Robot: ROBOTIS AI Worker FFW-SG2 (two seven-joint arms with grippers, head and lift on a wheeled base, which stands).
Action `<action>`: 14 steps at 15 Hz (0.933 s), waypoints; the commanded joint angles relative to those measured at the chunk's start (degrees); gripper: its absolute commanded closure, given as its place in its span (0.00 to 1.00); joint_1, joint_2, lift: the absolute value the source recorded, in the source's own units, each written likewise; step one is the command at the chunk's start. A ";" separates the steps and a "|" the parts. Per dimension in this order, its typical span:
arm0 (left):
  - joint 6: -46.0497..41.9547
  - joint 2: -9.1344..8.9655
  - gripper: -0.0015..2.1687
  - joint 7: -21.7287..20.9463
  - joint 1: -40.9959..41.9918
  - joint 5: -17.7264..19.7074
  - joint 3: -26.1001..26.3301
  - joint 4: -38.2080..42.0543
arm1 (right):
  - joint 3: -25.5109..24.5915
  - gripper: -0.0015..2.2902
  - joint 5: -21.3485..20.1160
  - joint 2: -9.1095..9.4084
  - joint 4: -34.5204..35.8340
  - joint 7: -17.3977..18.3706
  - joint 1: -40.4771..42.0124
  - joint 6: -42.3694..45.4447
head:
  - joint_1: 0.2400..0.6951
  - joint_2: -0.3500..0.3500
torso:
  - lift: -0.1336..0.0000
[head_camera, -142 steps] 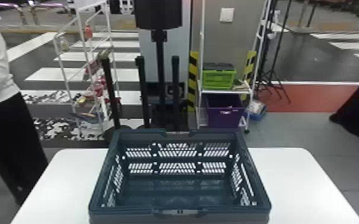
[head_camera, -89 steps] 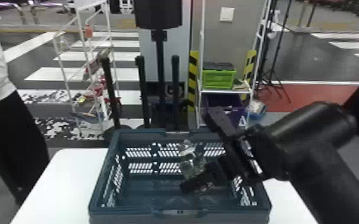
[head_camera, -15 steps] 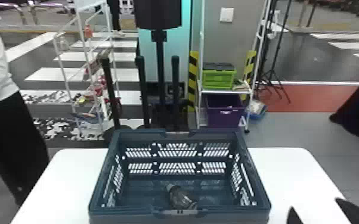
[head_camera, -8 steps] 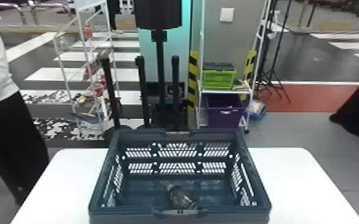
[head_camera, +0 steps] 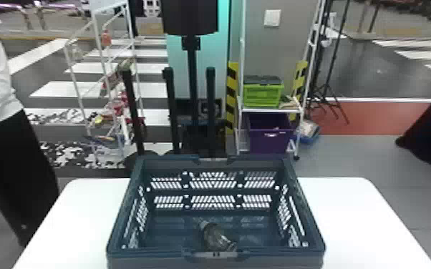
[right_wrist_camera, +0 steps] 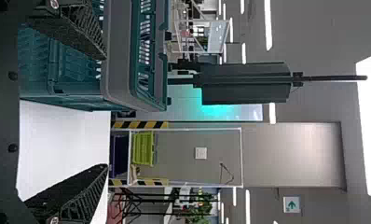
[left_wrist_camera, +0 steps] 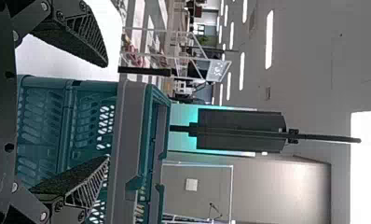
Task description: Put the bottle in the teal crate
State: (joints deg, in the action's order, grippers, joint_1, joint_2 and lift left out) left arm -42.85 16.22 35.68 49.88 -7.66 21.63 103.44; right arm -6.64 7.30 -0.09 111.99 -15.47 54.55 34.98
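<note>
Bottle lies on its side on the floor of the teal crate, beyond both sets of fingers and close to the near wall; narrow end points away from the grippers, slightly left. Touching that wall or not: can't tell, rim covers its lower end.

Left gripper: fingers wide apart, nothing between them. Crate wall sits ahead of the gap; one finger shows against the white table, the other against the wall. Right gripper: fingers also well spread, empty. Crate corner is off beyond one finger, table beyond the other.

Task looks done, bottle inside, no regrasp needed. Best next move: leave both arms out of it.

Risks: either arm pushing forward could knock a fingertip into the outer wall or catch the rim, since crate lies right in front of the fingers. Cause would be misjudged clearance; gap to the wall hard to read. Shoved crate would slide away from the fingers and the round bottle would likely roll. Falling out seems unlikely with walls this high, unless the crate gets tipped. Needless reach for the bottle would risk rim contact too.
</note>
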 commanded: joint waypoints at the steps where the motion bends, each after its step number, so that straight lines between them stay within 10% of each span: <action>1: 0.44 -0.05 0.09 0.00 -0.22 0.01 0.16 -0.08 | -0.04 0.02 -0.01 0.14 0.16 0.00 0.82 -0.14 | 0.57 0.50 | 1.00; 14: 0.44 -0.05 0.09 0.26 0.13 0.01 0.34 0.09 | -0.04 0.03 0.08 0.14 0.16 0.09 1.35 -0.66 | 0.57 0.50 | 1.00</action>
State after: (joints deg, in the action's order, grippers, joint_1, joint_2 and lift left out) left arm -42.40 16.17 35.95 50.00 -7.65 21.96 103.49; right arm -6.68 7.38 -0.09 112.18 -15.38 55.84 34.31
